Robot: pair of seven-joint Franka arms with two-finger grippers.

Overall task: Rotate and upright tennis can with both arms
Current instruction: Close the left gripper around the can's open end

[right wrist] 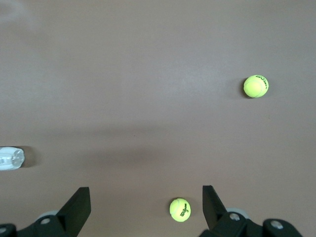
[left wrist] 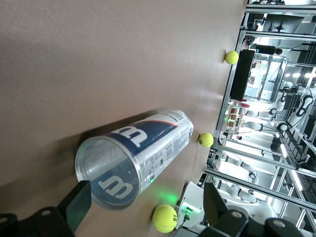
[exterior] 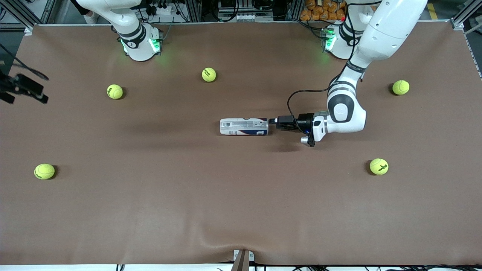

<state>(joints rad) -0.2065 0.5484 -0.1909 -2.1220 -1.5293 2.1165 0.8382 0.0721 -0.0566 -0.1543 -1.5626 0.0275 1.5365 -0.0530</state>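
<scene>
You have the tennis can (exterior: 244, 127) lying on its side near the middle of the brown, matte table cover (exterior: 241, 210), which shows a soft wrinkle at the edge nearest the front camera. The can is a slim clear-plastic cylinder with a glossy white and dark-blue label carrying a big white "W", and in the left wrist view its round open end (left wrist: 109, 173) faces the camera. Your left gripper (exterior: 274, 121) sits low at the can's end toward the left arm's base, its black fingers (left wrist: 75, 203) spread wide apart, one on each side of that end, not clamped on it. Your right gripper (right wrist: 146, 203) is raised over bare cover, toward the right arm's end of the table from the can, fingers likewise apart and empty; that arm is moving. Five fuzzy yellow-green tennis balls ring the can, all well apart from it; three lie farther from the front camera than the can.
</scene>
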